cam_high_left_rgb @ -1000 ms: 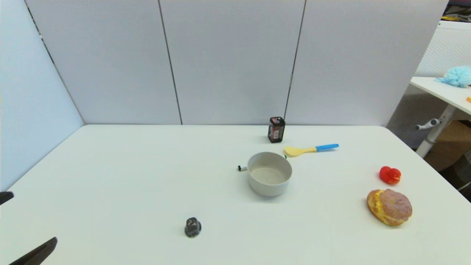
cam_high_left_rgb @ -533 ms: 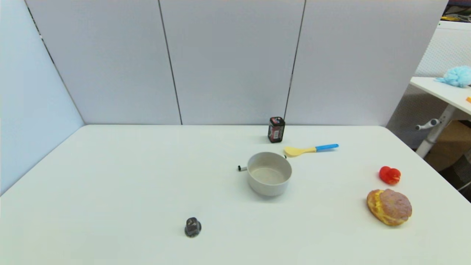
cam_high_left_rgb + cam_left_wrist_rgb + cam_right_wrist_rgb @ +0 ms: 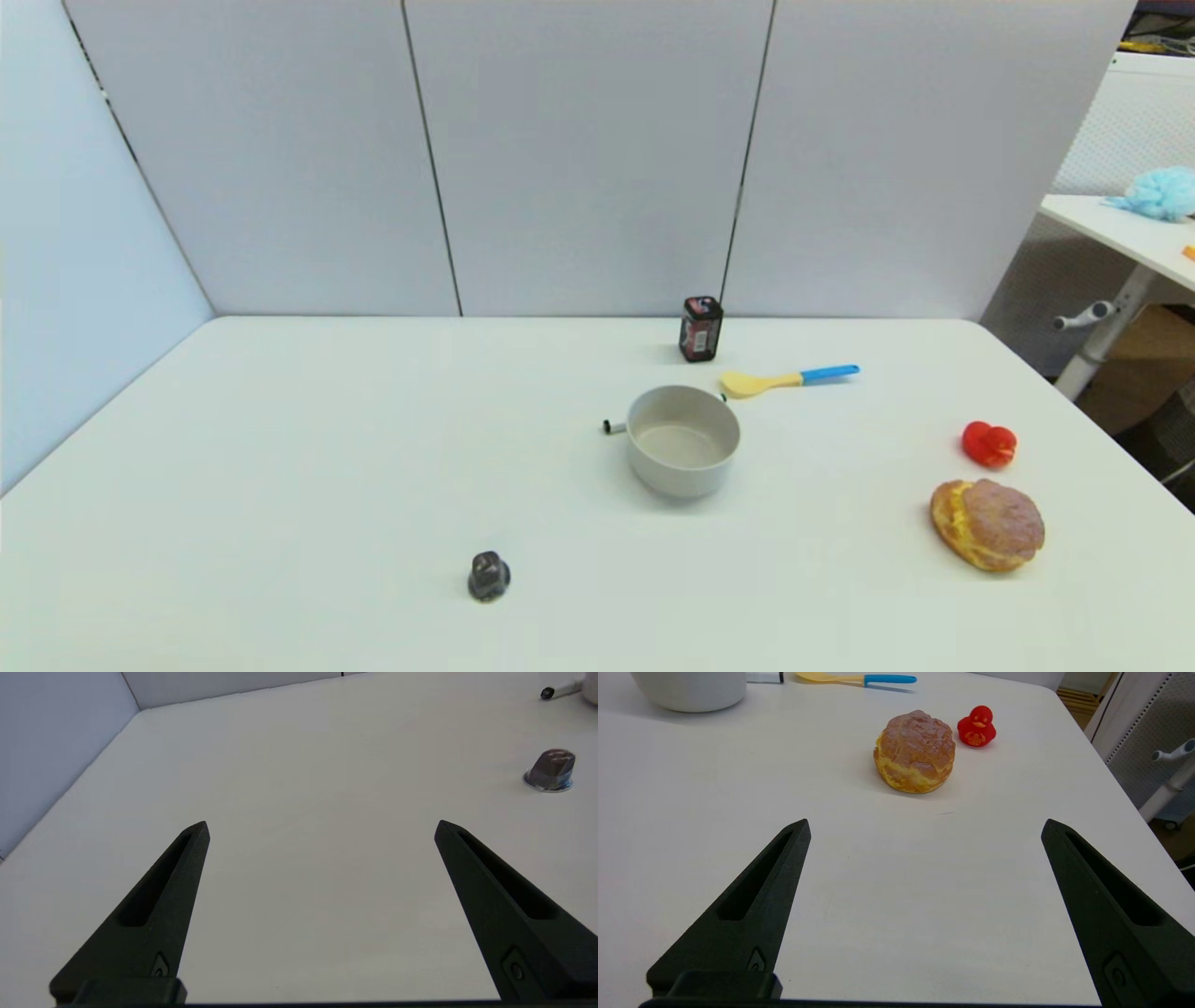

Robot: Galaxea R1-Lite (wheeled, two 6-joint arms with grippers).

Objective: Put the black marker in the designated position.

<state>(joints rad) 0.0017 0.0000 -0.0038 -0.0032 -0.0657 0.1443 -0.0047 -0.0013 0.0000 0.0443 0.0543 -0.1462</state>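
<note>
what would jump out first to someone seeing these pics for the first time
Probably the colour on the robot's right side of the white table: the red rubber duck with the golden cream puff just in front of it. Next, the pale bowl near the middle, with the black marker mostly hidden behind it and the yellow spoon and a dark jar farther back. Both grippers, left and right, sit open over bare table.

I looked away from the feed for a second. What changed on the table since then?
The left arm drew back off the head view's left edge; its left gripper now hangs open over bare table. Nothing was grasped or released. The black marker lies behind the bowl as before; the other items stayed put.
</note>
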